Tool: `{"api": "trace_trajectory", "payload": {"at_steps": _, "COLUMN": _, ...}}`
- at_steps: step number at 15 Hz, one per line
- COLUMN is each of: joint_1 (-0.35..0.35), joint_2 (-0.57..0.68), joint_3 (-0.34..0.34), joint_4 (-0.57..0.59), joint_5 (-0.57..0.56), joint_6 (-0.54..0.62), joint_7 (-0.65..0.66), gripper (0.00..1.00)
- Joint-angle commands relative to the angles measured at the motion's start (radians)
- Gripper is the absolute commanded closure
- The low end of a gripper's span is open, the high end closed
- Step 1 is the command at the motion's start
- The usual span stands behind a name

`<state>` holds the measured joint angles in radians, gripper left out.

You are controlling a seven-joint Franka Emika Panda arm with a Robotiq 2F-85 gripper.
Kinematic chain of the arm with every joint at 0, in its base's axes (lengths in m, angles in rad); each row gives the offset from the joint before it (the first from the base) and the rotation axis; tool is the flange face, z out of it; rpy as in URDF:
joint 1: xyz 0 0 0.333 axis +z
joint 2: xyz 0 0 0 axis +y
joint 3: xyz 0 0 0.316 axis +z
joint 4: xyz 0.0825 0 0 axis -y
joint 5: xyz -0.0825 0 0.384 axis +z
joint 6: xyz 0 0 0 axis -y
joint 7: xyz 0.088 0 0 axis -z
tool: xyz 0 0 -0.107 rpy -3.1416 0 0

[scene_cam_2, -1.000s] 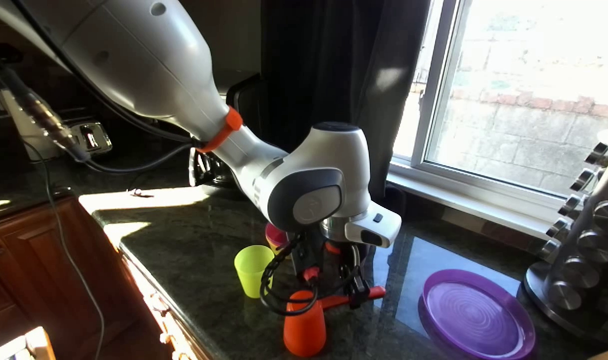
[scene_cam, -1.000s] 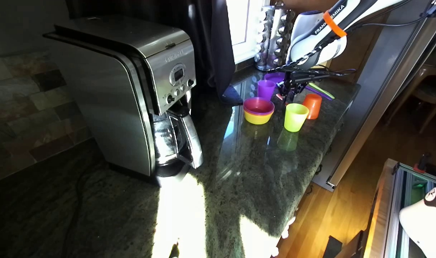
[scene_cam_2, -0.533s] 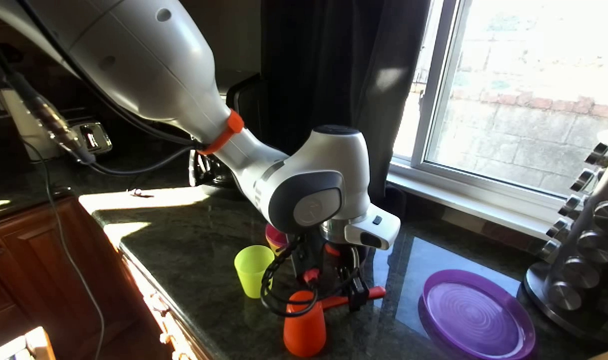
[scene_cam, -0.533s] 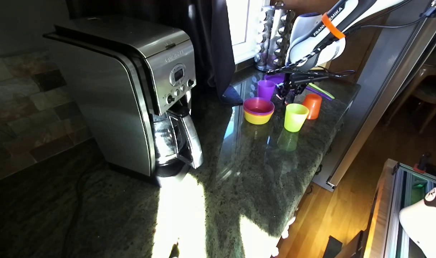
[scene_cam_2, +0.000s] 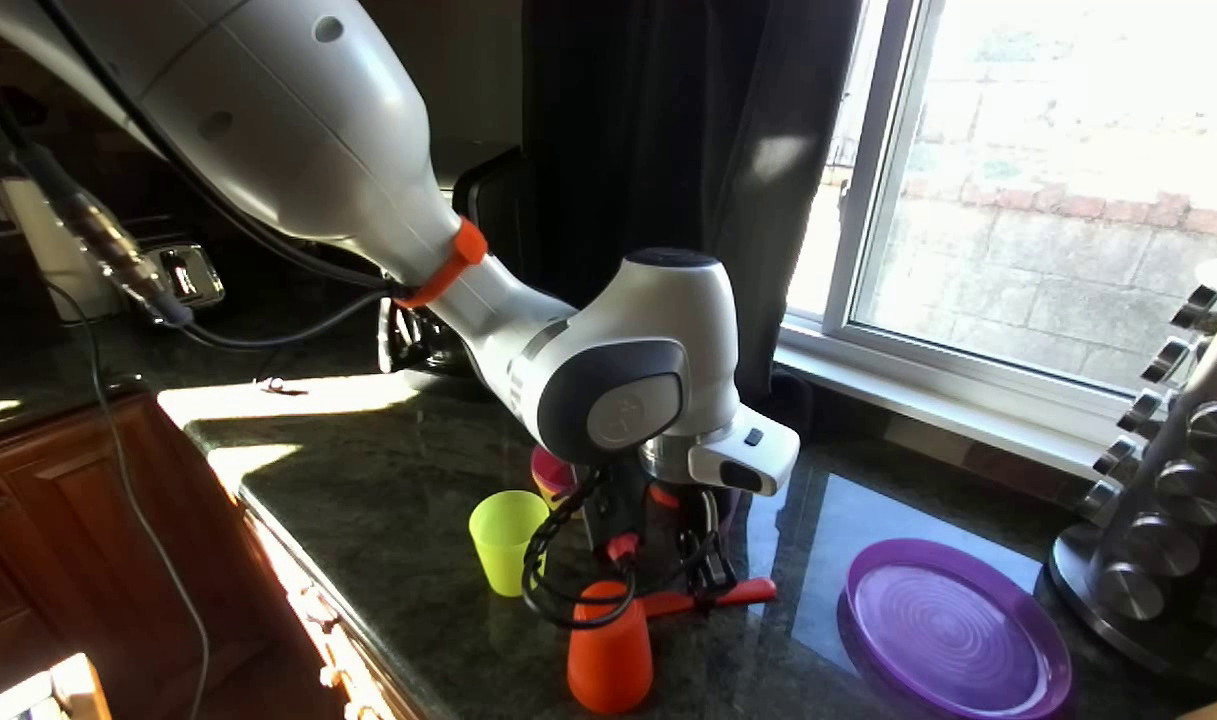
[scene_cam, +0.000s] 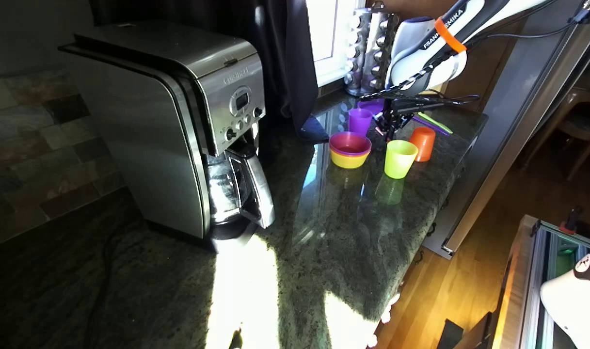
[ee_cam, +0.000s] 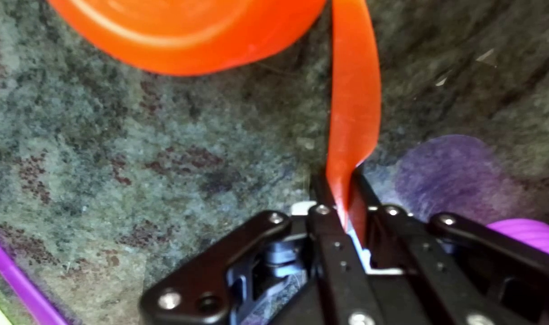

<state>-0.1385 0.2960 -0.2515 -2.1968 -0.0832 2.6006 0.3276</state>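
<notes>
The gripper [ee_cam: 342,187] appears to clasp the orange knife [ee_cam: 355,90] between its jaws, so grasping looks done, but lifting from the counter [ee_cam: 188,144] beneath them not yet.

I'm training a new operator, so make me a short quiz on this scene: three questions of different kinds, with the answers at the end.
1. Which thing does the gripper straddle?
2. True or false: the lime cup stands apart from the bowls.
3. What colour is the plate? A. Lime. B. Purple. C. Yellow.

Key:
1. The knife.
2. True.
3. B.
</notes>
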Motion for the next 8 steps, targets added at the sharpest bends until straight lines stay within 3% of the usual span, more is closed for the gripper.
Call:
{"api": "trace_trajectory", "payload": {"at_steps": 1, "joint_1": -0.007, "joint_2": 0.003, "joint_3": 0.000, "joint_4": 0.003, "joint_5": 0.019, "joint_6": -0.013, "joint_7": -0.016, "gripper": 0.96}}
{"api": "trace_trajectory", "payload": {"at_steps": 8, "joint_1": -0.038, "joint_2": -0.088, "joint_3": -0.013, "joint_4": -0.021, "joint_5": 0.031, "joint_6": -0.027, "joint_7": -0.046, "gripper": 0.96}}
